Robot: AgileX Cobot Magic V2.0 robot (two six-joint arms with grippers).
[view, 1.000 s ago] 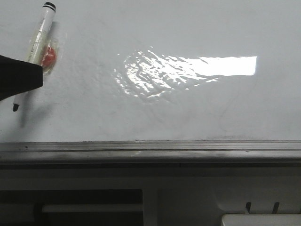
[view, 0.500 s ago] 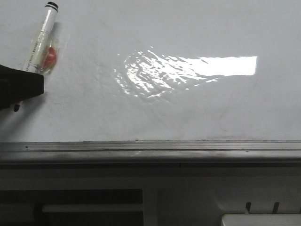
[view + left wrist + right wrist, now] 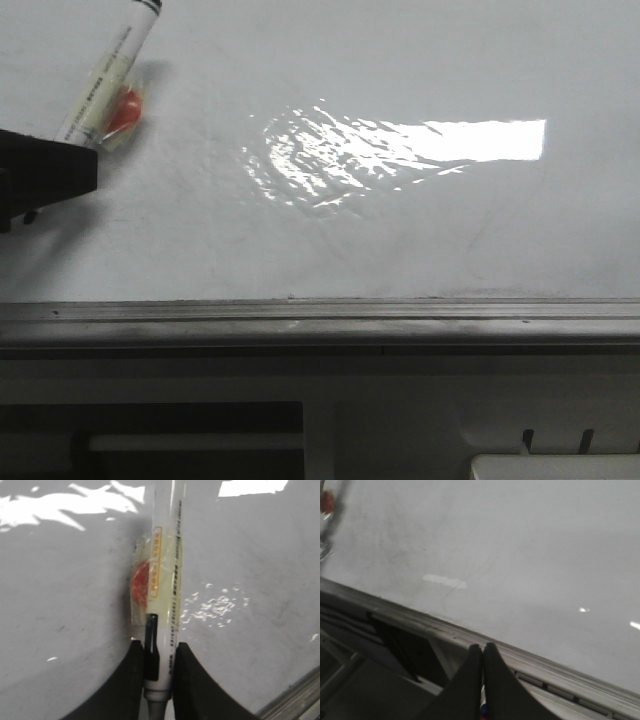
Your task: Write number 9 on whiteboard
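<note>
The whiteboard (image 3: 400, 60) is glossy white with faint smudges, a bright glare patch and a grey metal edge rail (image 3: 320, 318). No number 9 shows on it. My left gripper (image 3: 160, 652) is shut on a white marker pen (image 3: 166, 580) with a red patch taped to its side. In the front view the gripper's black body sits at the far left edge, and the marker (image 3: 110, 72) slants up and right from it over the board. The marker's tip shows just below the gripper. My right gripper (image 3: 483, 652) is shut, hovering off the board near the rail (image 3: 470, 630). The board shows there too (image 3: 520, 555).
Below the rail in the front view are grey frame parts with dark openings (image 3: 180, 420) and a white object's corner (image 3: 555, 467) at the bottom right. In the right wrist view dark frame structure (image 3: 370, 670) lies below the rail.
My left gripper stayed in about the same place. The marker tilted further to the right, its cap end now at the top edge, and its dark tip still shows just below the gripper.
</note>
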